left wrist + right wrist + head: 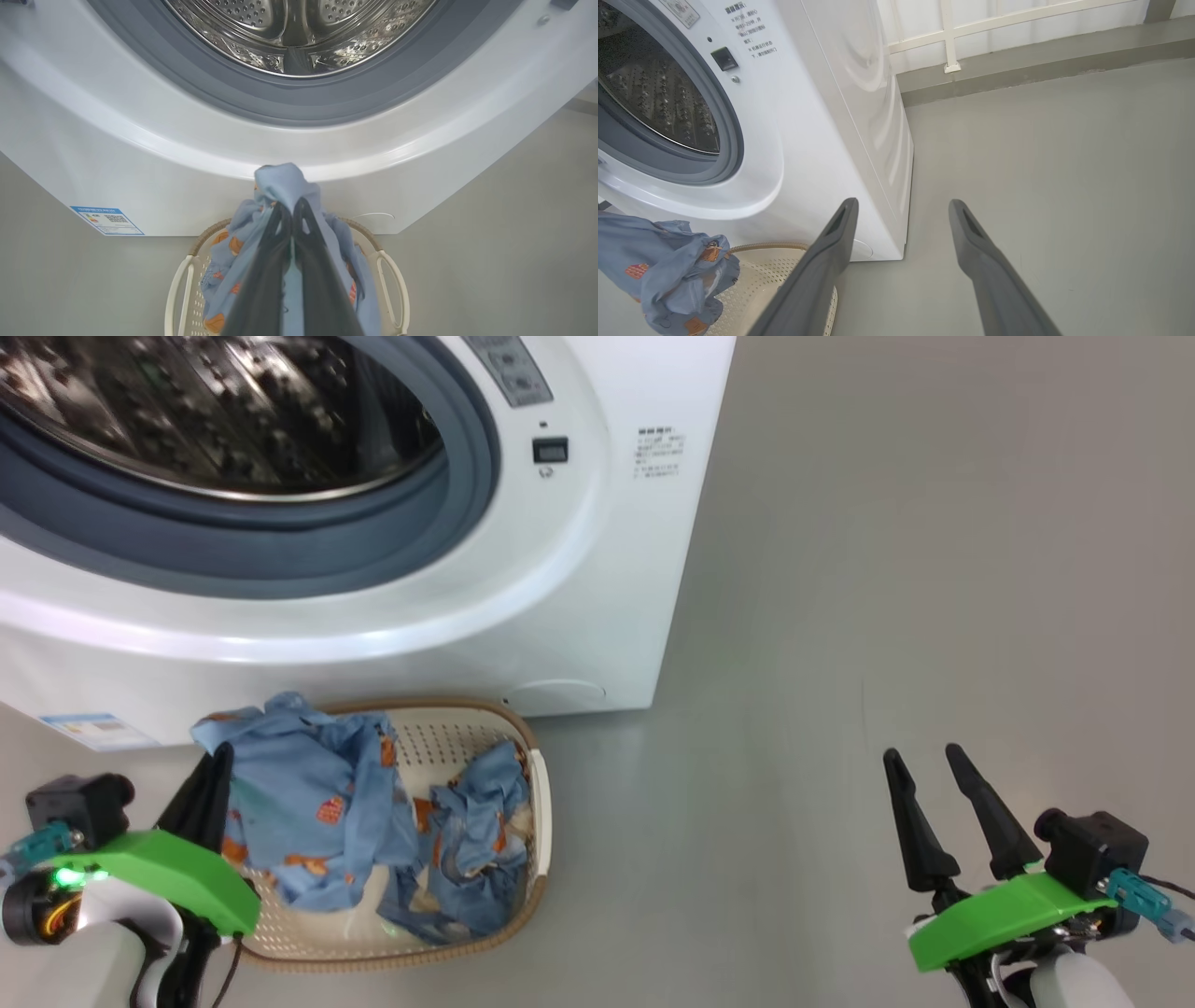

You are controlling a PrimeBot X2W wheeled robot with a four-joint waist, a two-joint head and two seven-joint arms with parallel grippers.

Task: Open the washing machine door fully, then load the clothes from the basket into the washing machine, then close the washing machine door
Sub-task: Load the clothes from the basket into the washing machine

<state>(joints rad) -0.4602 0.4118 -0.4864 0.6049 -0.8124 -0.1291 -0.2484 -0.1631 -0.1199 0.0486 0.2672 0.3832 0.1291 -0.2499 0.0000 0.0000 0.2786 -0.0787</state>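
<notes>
The white washing machine stands with its drum mouth uncovered; its door is out of view. In front of it sits the cream basket holding light-blue printed clothes. My left gripper is shut on one garment, which is lifted above the basket and bunched over the fingertips, just below the machine's front. The same garment hangs at the lower left of the right wrist view. My right gripper stands open over bare floor to the right, fingers holding nothing.
Grey floor spreads to the right of the machine. A blue label sticker marks the machine's lower front. A low wall ledge with a white railing runs behind the machine.
</notes>
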